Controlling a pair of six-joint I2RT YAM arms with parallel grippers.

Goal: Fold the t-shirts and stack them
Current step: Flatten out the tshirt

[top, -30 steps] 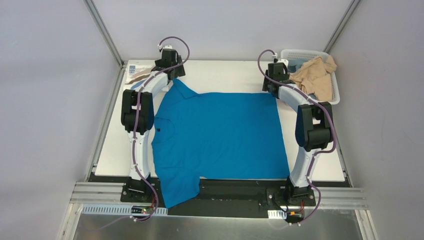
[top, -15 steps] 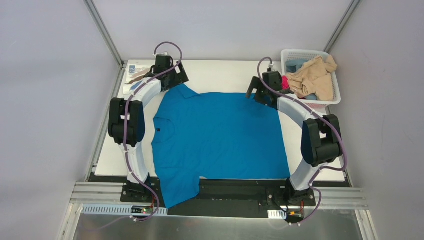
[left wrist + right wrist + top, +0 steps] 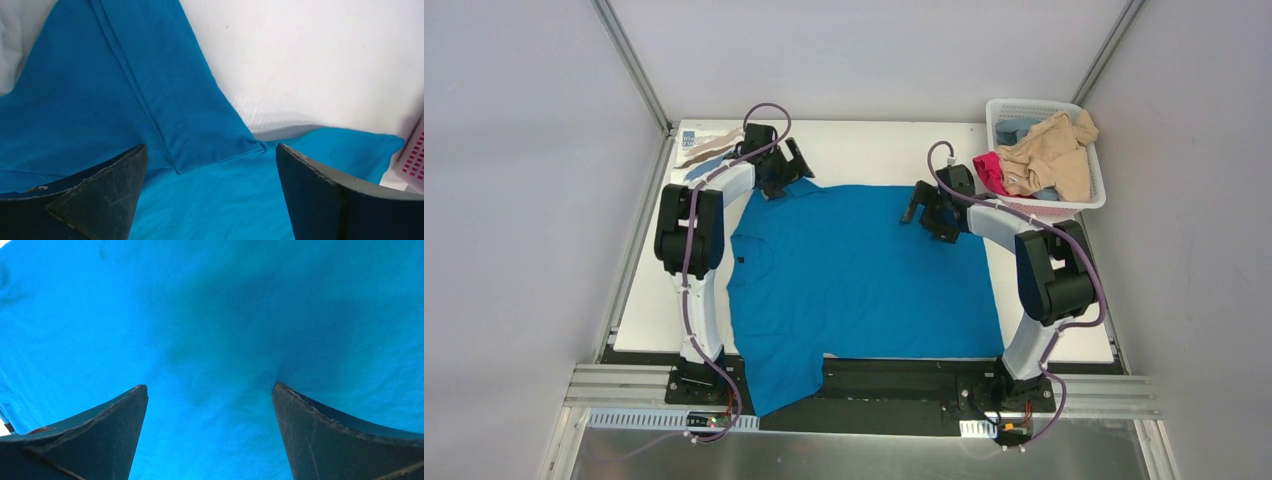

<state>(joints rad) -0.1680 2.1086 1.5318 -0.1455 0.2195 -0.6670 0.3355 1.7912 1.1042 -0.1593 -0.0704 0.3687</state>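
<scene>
— Folding yet?
— Barely: blue shirt (image 3: pixel 864 270) lies flat on the surface (image 3: pixel 864 145); left claw (image 3: pixel 210 200) and right claw (image 3: pixel 210 440) hover wide open, empty, near its far edge
— Next?
— I'd say pinch there, fold nearward

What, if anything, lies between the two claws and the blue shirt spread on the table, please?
Nothing visible does. The left claw and right claw both hang open directly above the blue shirt, with only its cloth beneath them.

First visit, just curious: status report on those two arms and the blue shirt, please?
Left gripper open over the far sleeve. Right gripper open over the blue shirt, near its far edge. Shirt flat, unfolded. Nothing in the way.
</scene>
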